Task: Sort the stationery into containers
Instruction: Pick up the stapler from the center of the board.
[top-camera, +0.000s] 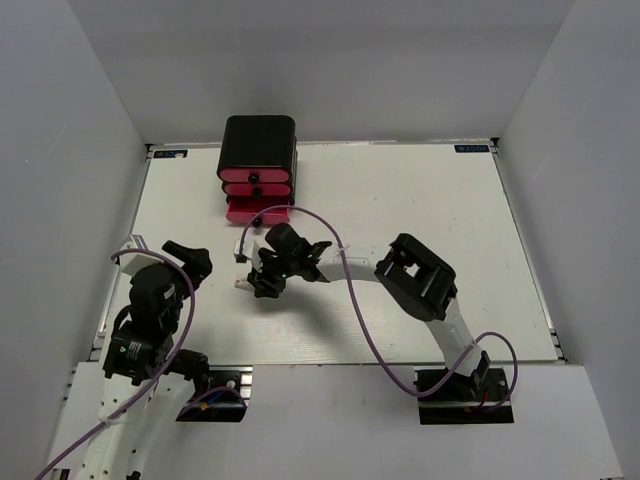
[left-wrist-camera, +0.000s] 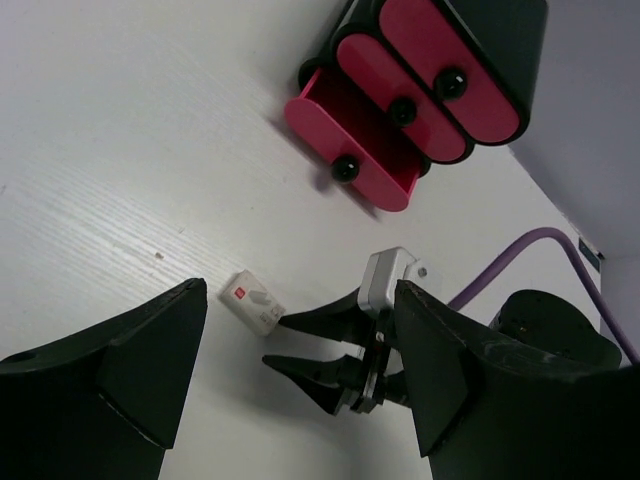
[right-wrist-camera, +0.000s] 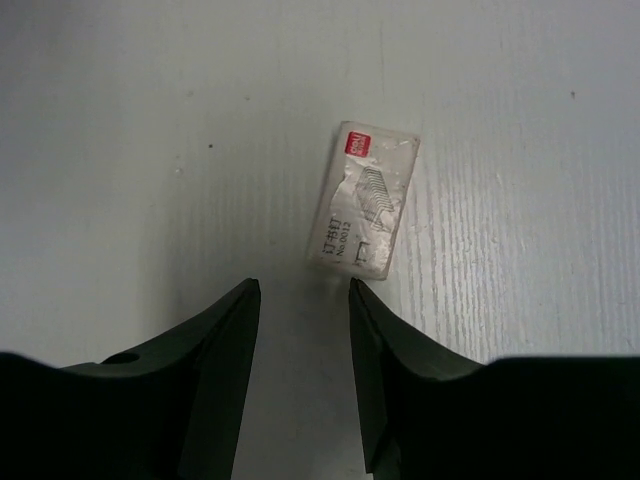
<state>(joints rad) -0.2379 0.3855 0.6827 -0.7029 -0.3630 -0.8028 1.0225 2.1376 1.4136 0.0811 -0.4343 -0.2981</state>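
Right wrist shows a flat white box (right-wrist-camera: 363, 198), red-labelled at one corner.

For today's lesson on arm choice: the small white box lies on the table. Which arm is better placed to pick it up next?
Right. The right end effector, open, hovers with fingertips just short of the small white box. The left end effector, also open, is farther away.

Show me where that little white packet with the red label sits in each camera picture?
Top external: the white packet lies left of centre, just left of the right hand.
Left wrist: low and left of centre, left of that hand.
Right wrist: upper middle, just beyond the open hand.
Shared landmark: the right hand, beside the packet in every view.
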